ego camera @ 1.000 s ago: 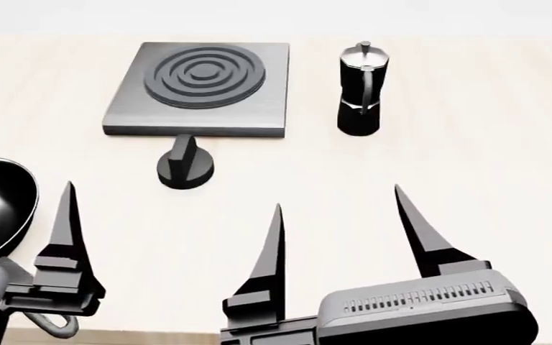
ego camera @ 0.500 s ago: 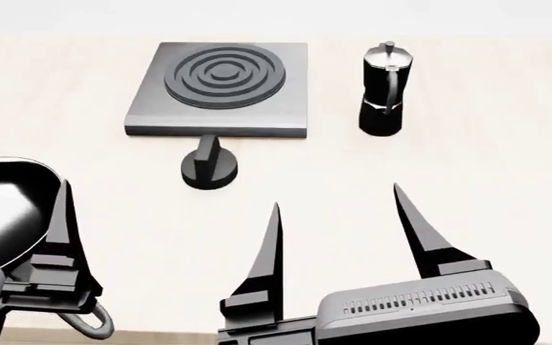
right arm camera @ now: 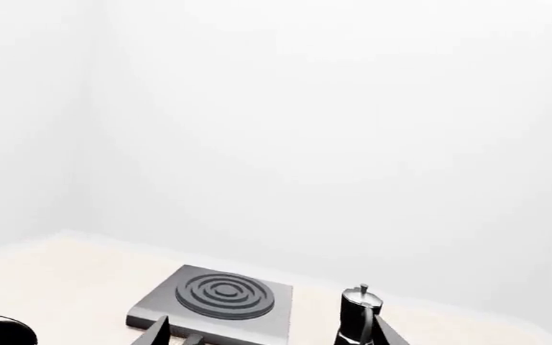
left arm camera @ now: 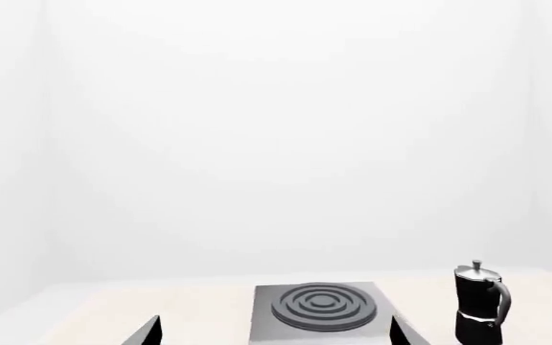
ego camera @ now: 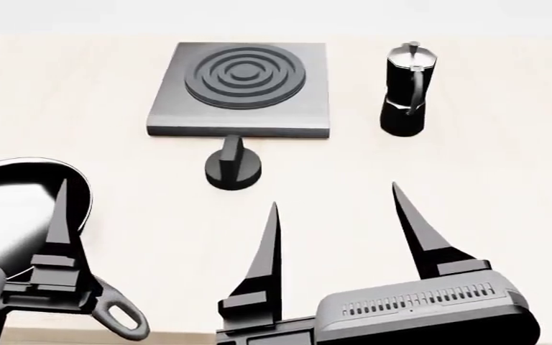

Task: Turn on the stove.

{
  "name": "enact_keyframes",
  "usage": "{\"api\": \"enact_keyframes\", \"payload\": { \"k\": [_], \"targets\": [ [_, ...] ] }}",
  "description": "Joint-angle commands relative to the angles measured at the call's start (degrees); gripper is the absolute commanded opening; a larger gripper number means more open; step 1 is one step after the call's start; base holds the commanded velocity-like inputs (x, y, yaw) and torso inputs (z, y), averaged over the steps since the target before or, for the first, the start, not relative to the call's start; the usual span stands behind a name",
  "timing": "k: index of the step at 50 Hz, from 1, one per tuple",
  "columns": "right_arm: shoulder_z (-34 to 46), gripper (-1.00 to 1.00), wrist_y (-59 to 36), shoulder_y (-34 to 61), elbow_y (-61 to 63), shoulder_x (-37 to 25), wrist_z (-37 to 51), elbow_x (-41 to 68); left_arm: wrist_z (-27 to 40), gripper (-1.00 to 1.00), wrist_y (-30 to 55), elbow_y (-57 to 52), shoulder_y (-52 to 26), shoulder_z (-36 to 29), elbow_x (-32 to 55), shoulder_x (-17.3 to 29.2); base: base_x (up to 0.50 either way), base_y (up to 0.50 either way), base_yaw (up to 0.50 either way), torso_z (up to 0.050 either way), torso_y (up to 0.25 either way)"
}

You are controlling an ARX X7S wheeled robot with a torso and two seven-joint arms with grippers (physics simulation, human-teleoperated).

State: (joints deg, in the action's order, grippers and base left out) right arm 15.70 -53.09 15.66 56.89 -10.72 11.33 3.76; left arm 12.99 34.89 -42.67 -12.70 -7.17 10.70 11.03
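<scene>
The stove (ego camera: 242, 90) is a flat grey square slab with a round burner of dark concentric rings, at the far middle of the pale table. Its small round black knob (ego camera: 233, 167) stands just in front of the slab. My right gripper (ego camera: 338, 215) is open and empty, hovering nearer to me than the knob and to its right. My left gripper (left arm camera: 272, 338) is open and empty; in the head view only one of its fingers (ego camera: 62, 223) shows, over the pan's edge. The stove also shows in the left wrist view (left arm camera: 319, 309) and the right wrist view (right arm camera: 223, 302).
A black moka pot (ego camera: 405, 90) stands to the right of the stove. A black frying pan (ego camera: 17, 215) lies at the near left, its looped handle (ego camera: 123, 316) by the left gripper. The table (ego camera: 506, 165) ends at a white wall behind the stove.
In the head view the stove, knob, moka pot and pan have all shifted to the right, and more of the pan and its handle shows. Both grippers keep their place in the view.
</scene>
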Motion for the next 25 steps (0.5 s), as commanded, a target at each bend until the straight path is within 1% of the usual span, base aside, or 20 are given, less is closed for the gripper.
{"api": "enact_keyframes", "payload": {
  "k": [1, 8, 25],
  "targets": [
    [0.0, 1.0, -0.2, 0.2, 0.1, -0.1, 0.4, 0.5, 0.3, 1.0, 0.1, -0.1, 0.0, 0.3, 0.8, 0.3, 0.0, 0.12, 0.0, 0.0, 0.0],
    [-0.1, 1.0, 0.3, 0.2, -0.2, -0.2, 0.5, 1.0, 0.8, 1.0, 0.3, 0.0, -0.3, 0.1, 0.8, 0.4, 0.0, 0.12, 0.0, 0.0, 0.0],
    [0.7, 1.0, 0.1, 0.4, 0.2, -1.1, 1.1, 1.1, 1.5, 1.0, 0.0, 0.1, -0.2, -0.6, 0.9, 0.9, 0.0, 0.06, 0.0, 0.0, 0.0]
  ]
}}
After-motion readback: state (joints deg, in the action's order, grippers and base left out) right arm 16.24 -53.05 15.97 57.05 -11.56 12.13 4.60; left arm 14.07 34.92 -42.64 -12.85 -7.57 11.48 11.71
